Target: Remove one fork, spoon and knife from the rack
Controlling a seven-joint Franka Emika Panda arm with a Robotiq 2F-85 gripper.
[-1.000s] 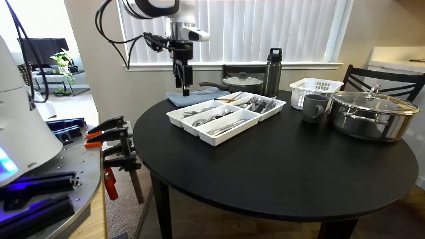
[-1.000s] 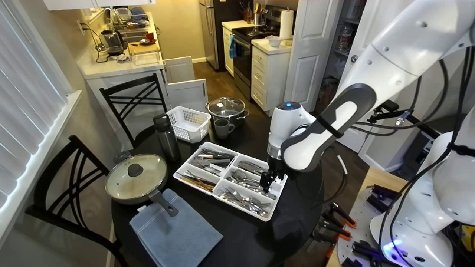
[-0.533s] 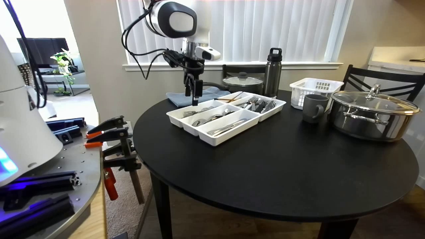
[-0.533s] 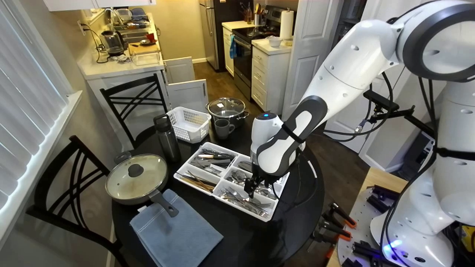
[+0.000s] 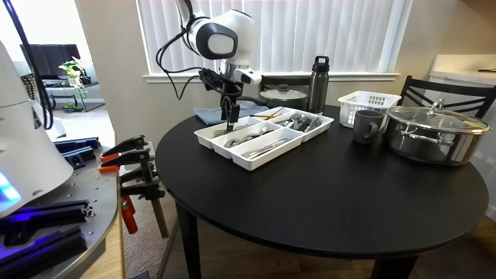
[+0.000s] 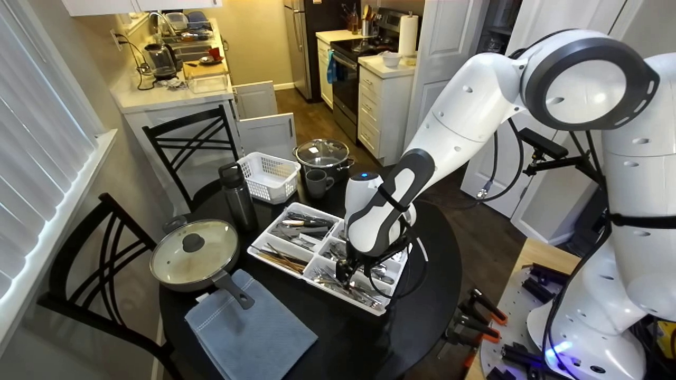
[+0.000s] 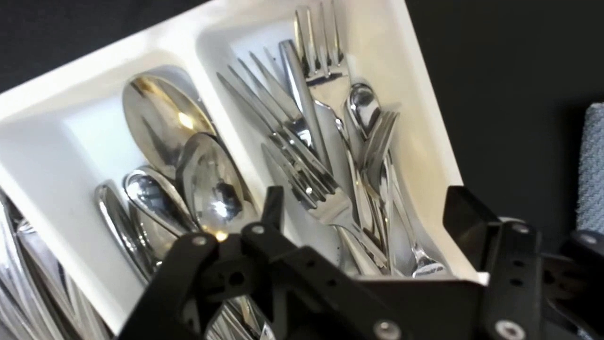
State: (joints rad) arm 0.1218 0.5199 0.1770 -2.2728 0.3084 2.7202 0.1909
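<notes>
1. above a corner compartment of the white rack (image 5: 277,153), the gripper (image 7: 365,200) hangs, its two jaws wide apart; nothing is gripped.
2. the step in hand is probably the taking of the fork (image 7: 334,206), whose tined head shows between the jaws, among several similar ones.
3. the next move seems to call for going lower, then closing around one handle only, because the pieces lie crossed.
4. in the compartment beside it lies the spoon (image 7: 210,184), among others; in the one after that, the knife (image 5: 267,148). all three are inside the rack.
5. the two remaining compartments hold thin sticks (image 6: 285,260) and dark-handled utensils (image 6: 315,231).
6. the steel pot (image 5: 430,150) has a glass lid (image 5: 441,121) on; its content cannot be told.
</notes>
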